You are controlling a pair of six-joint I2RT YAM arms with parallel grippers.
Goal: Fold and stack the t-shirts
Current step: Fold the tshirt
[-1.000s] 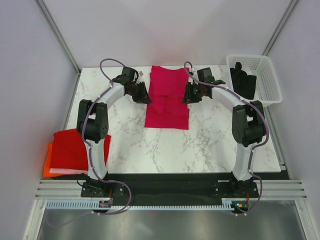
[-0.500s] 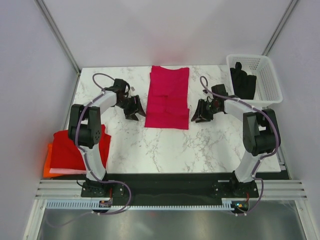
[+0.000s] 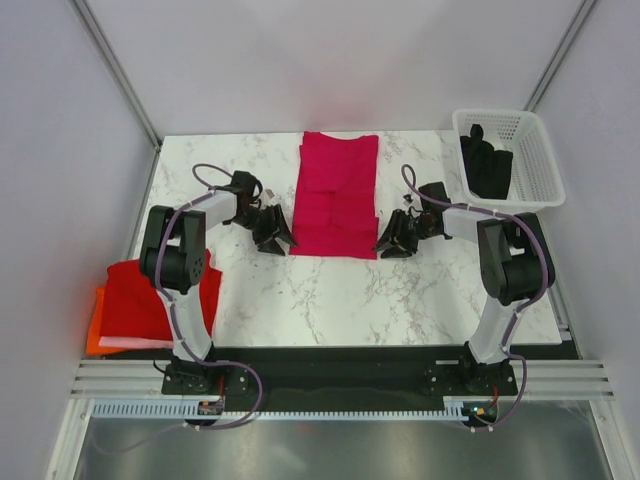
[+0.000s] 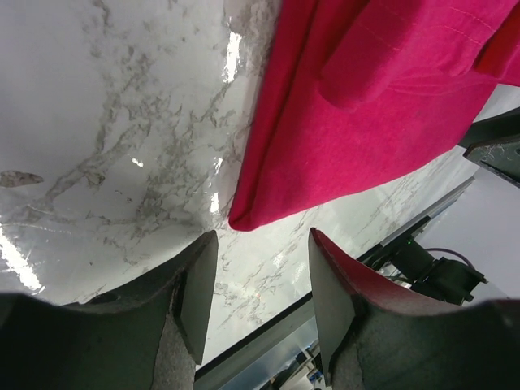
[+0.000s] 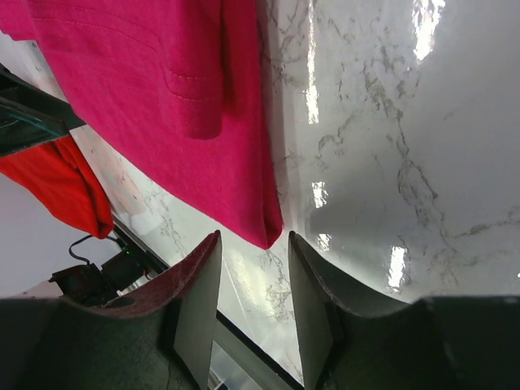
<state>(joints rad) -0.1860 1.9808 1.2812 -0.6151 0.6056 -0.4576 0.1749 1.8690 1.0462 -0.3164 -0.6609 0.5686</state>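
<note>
A raspberry-crimson t-shirt [image 3: 336,195] lies folded into a long strip on the marble table [image 3: 300,290], at the back centre. My left gripper [image 3: 281,240] sits low at its near left corner, open, nothing between the jaws; the left wrist view has that cloth corner [image 4: 244,218] just ahead of my left gripper [image 4: 263,244]. My right gripper [image 3: 385,245] is at the near right corner, also open and empty, the corner of the shirt [image 5: 268,236] lying just in front of my right gripper [image 5: 255,242]. Folded red and orange t-shirts [image 3: 140,300] are stacked on the table's near left corner.
A white lattice basket [image 3: 535,160] holding dark cloth [image 3: 487,160] stands at the back right corner. Grey walls close in the back and both sides. The black base rail [image 3: 340,375] runs along the near edge.
Both grippers came away from the shirt's sides, moved toward the near edge, and now sit at its two near corners. The left jaws opened wide; the right jaws widened a little.
</note>
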